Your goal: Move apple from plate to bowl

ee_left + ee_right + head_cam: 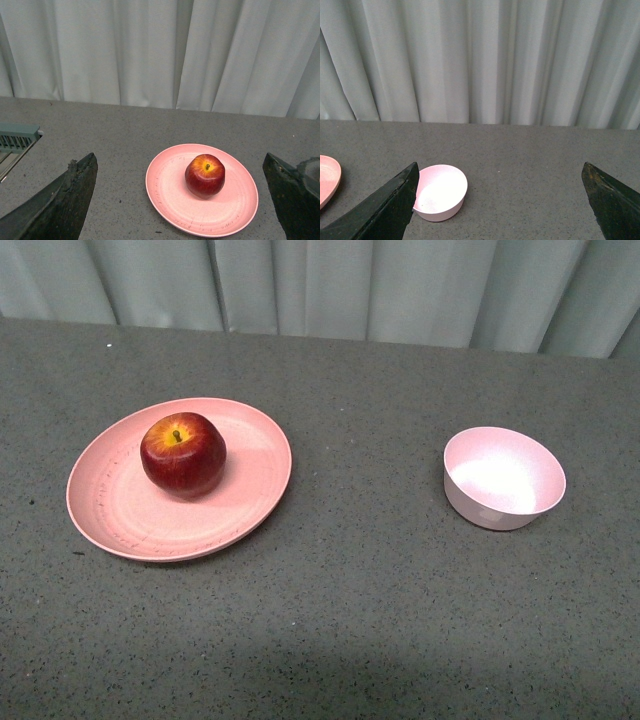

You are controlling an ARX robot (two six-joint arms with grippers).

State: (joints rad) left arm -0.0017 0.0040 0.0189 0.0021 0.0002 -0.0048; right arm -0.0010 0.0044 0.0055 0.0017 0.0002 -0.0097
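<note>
The apple sits on the plate toward the worktop's left edge, ahead of the released left pincer; the right pincer, likewise spread, faces the bowl.

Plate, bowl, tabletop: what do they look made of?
Plate: matte, speckled salmon pink, faint ring marks; probably moulded plastic or fibre composite.
Bowl: smooth pale pink, soft sheen inside; likely plastic, could be glazed ceramic.
Tabletop: matte grey with dark flecks; stone-look, laminate or real stone unclear.
</note>
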